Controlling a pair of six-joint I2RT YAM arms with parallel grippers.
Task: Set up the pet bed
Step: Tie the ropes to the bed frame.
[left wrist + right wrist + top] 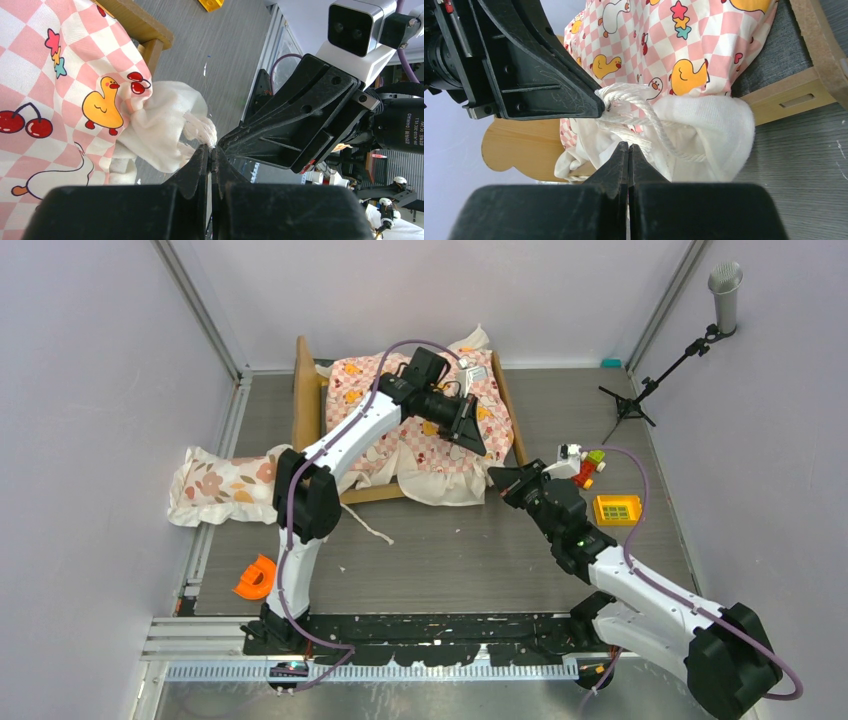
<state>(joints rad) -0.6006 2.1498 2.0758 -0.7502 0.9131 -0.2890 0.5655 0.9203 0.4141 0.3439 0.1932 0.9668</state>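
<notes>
Where the sheet [400, 455] overhangs the pet bed [305, 390], left jaws clamped on its white cord [644, 107], right jaws shut close by.

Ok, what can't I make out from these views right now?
- Top view: the checkered sheet and left arm hide most of the pet bed.
- Right wrist view: the right end effector is shut; its own fingers hide whether the cord is pinched.

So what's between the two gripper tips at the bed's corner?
White cord from the sheet's ruffle, looping from the left gripper back to the ruffle; right wrist view shows it.
</notes>
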